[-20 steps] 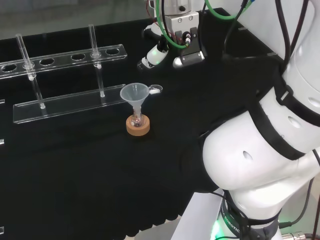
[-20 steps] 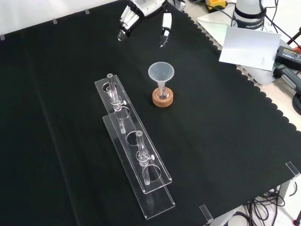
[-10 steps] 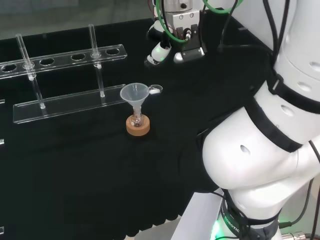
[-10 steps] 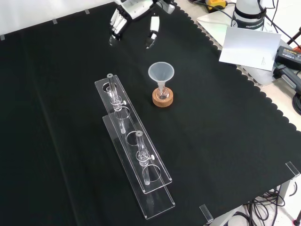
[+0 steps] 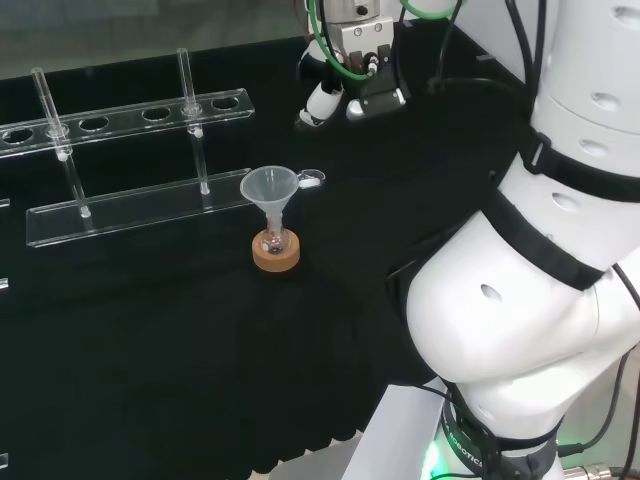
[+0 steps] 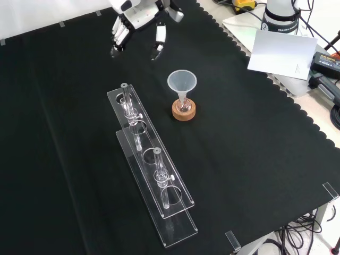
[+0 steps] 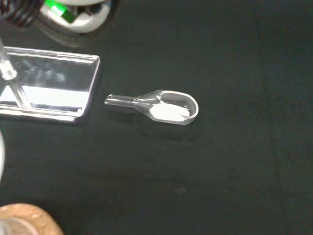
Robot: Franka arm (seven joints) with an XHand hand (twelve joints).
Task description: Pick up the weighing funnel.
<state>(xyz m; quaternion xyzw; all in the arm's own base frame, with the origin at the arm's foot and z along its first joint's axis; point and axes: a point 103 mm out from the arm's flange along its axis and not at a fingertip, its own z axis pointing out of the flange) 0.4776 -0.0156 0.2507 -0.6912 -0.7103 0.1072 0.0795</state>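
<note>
hand [image 6: 135,11] is hanging above the desk [image 6: 249,159] at the front view's top, fingers spread apart, gripping nothing | weighing funnel [image 7: 166,107] is lying on the black cloth, white powder in its scoop, stem pointing at the nearby end of the clear rack [image 7: 49,88]
</note>
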